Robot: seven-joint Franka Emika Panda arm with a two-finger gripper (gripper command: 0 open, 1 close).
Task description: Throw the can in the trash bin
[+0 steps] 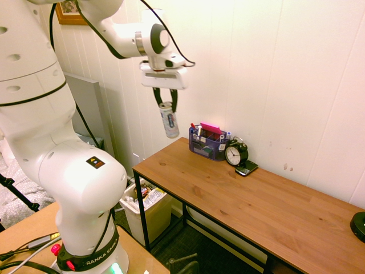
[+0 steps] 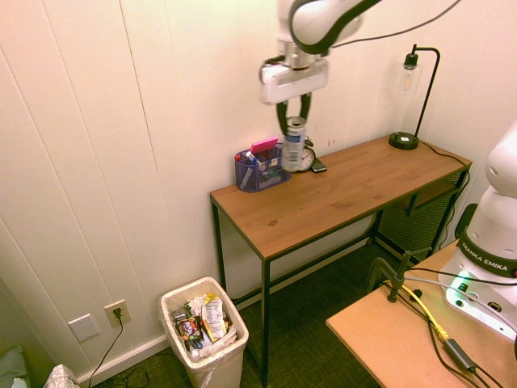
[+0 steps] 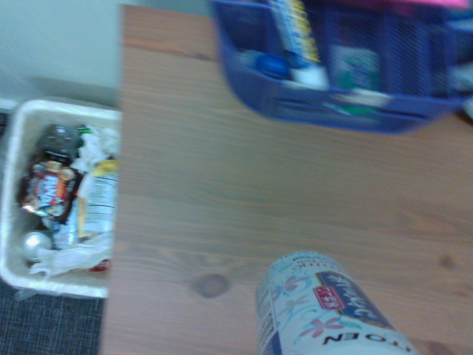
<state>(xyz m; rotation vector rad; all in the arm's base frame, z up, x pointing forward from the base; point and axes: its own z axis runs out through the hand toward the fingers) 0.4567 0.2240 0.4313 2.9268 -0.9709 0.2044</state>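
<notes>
High above the bench [image 1: 239,200], our gripper [image 1: 166,104] clamps the can [image 1: 169,121] by its top. We should carry it past the bench's end until it hangs over the trash bin [image 2: 203,333] on the floor, then release.

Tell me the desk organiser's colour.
Blue-purple desk organiser, see-through; clearest in the wrist view.

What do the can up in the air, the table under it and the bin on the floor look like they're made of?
The can, held in the pincer, looks like thin metal: silvery, slightly glossy, with a printed label. The table seems to have a wood or wood-look top, showing grain and knots, on a thin black frame, probably metal. The trash bin looks like matte cream plastic, with smooth walls and a rolled rim.
</notes>
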